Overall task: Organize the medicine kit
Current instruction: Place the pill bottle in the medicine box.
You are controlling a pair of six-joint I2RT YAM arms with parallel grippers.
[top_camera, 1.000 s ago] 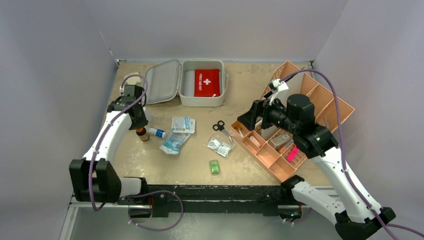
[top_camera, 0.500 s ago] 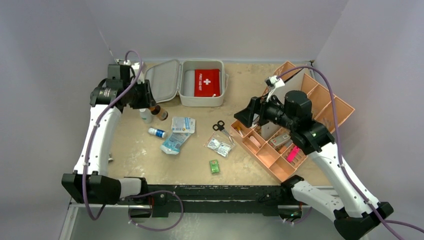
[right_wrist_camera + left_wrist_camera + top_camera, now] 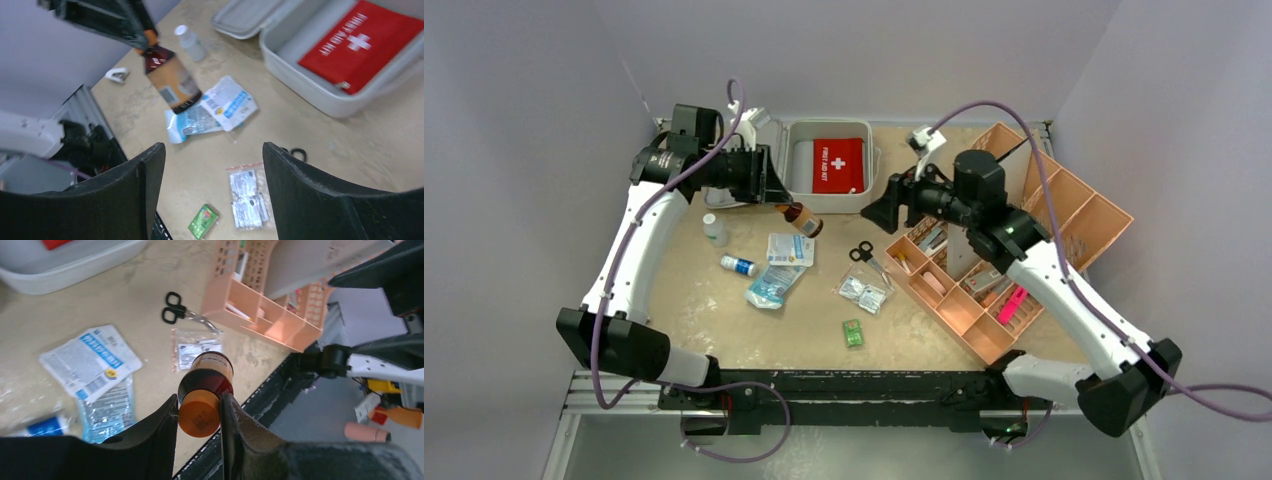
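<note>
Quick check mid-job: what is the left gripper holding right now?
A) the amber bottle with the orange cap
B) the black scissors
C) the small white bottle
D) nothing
A: the left gripper clamps the amber bottle by its orange cap, held up in the air.
</note>
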